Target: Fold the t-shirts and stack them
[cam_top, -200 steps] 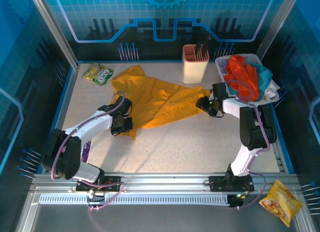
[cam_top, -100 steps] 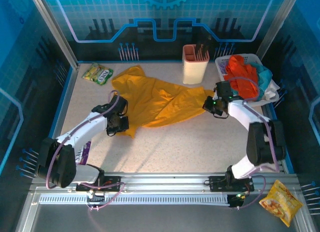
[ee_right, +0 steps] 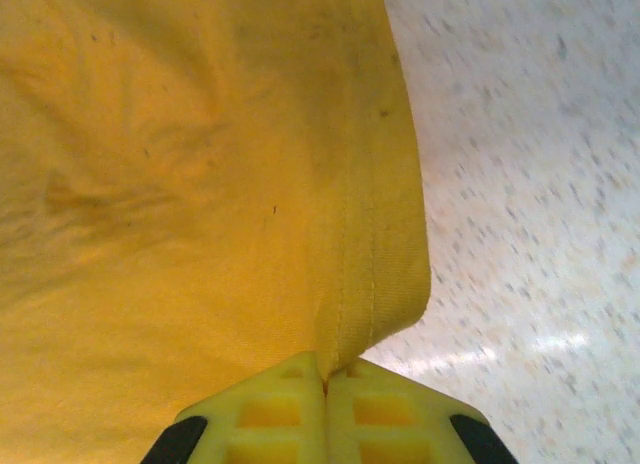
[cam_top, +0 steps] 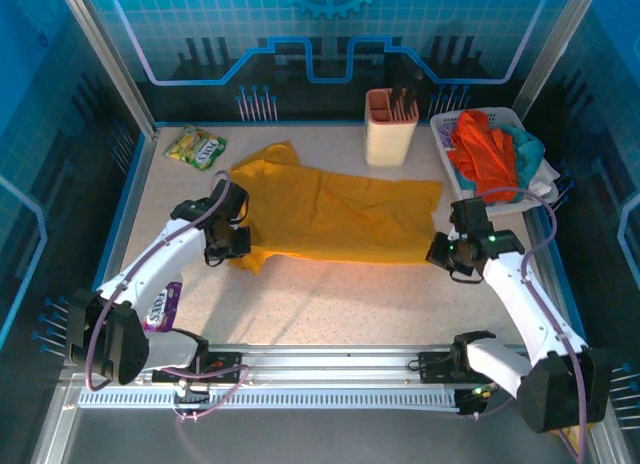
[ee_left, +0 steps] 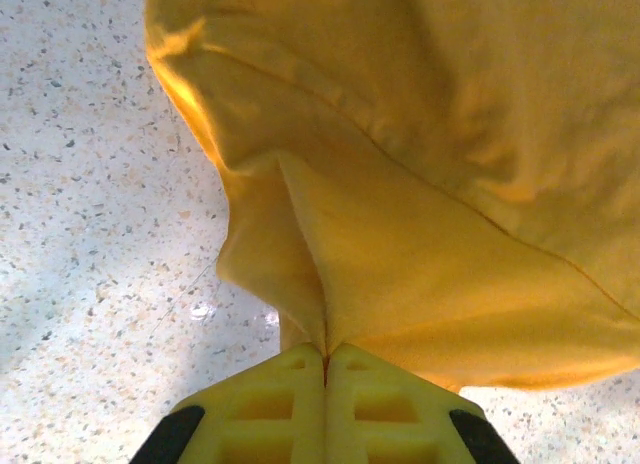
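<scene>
Because the left gripper (cam_top: 234, 244) and right gripper (cam_top: 440, 254) pull opposite ends, the yellow tee's near edge is held taut off the table. Both jaw pairs are pressed together on cloth, which suits folding.

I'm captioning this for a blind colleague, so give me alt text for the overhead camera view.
A yellow t-shirt is stretched with its near side lifted above a speckled table, the left gripper pinching its near-left edge and the right gripper its near-right corner. A basket of orange-red and teal shirts sits at the far right.
</scene>
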`<state>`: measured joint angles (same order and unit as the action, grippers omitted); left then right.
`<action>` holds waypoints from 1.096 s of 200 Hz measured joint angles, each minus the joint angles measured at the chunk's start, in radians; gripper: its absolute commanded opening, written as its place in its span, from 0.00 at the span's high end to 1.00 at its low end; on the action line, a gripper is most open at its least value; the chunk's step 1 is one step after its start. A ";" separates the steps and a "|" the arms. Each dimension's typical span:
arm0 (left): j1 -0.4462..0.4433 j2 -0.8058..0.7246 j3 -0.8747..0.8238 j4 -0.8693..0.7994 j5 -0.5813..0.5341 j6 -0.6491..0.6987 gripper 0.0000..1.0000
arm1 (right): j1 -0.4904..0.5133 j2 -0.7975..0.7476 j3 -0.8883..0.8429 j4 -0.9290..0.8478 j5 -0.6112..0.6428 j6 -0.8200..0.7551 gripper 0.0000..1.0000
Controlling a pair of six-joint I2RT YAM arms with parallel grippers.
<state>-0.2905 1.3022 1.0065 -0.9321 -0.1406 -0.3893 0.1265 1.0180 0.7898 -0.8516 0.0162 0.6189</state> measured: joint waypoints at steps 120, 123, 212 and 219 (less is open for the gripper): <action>-0.006 -0.092 0.080 -0.197 0.113 -0.004 0.95 | 0.054 -0.111 -0.013 -0.183 0.029 0.059 0.97; -0.008 -0.090 0.079 -0.197 0.113 -0.005 0.95 | 0.056 -0.111 -0.013 -0.185 0.029 0.059 0.97; -0.177 -0.001 0.015 -0.304 0.040 -0.094 0.92 | 0.264 0.002 -0.022 -0.226 0.100 0.144 0.91; -0.185 -0.001 0.010 -0.316 0.032 -0.102 0.90 | 0.278 0.005 -0.026 -0.227 0.104 0.153 0.90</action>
<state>-0.4751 1.3014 1.0164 -1.2484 -0.1085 -0.4915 0.4046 1.0233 0.7639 -1.0790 0.1200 0.7723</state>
